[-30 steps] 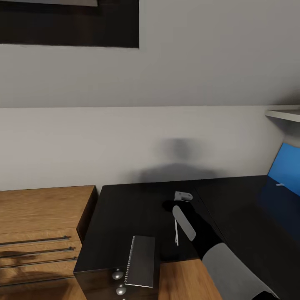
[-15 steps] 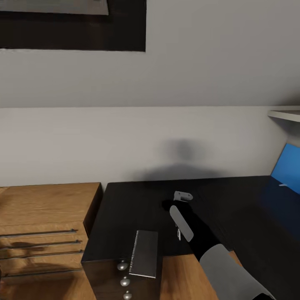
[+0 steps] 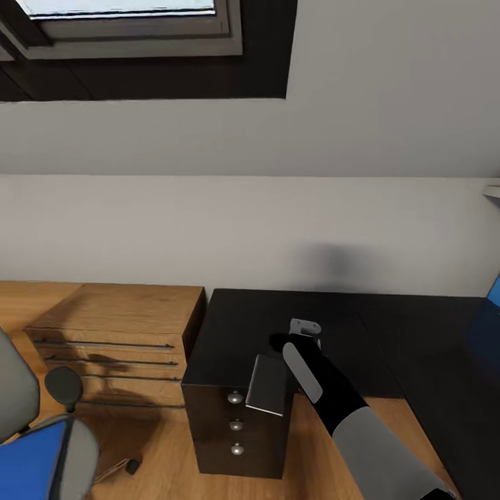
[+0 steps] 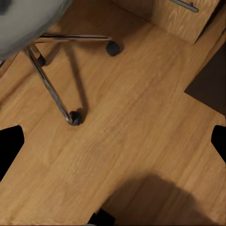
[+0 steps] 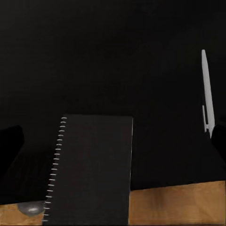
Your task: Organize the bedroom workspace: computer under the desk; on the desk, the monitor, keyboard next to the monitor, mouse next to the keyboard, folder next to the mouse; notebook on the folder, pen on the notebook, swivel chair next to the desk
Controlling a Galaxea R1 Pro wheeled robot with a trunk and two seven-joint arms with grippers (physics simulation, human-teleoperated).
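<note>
The dark grey notebook (image 3: 267, 383) lies on the black desk (image 3: 389, 340), overhanging its front edge above the drawers. My right gripper (image 3: 283, 344) hovers open just behind it. The right wrist view looks down on the notebook (image 5: 89, 169) and the white pen (image 5: 206, 92) beside it on the desk top (image 5: 113, 56), and the right gripper (image 5: 113, 141) holds nothing. The blue folder (image 3: 28, 462) lies on the grey swivel chair (image 3: 14, 389) at lower left. My left gripper (image 4: 113, 141) is open above the floor, near the chair's chrome base (image 4: 49, 87).
A light wooden dresser (image 3: 118, 326) with bar handles stands left of the desk's drawer unit (image 3: 236, 430). A skylight (image 3: 125, 21) sits in the sloped wall above. A blue surface (image 3: 494, 292) shows at the right edge. Wood floor (image 4: 141, 122) lies between chair and desk.
The head camera has swung left and pulled back, bringing the skylight, the dresser and the chair with the folder into view. The right gripper now stands closer to the notebook.
</note>
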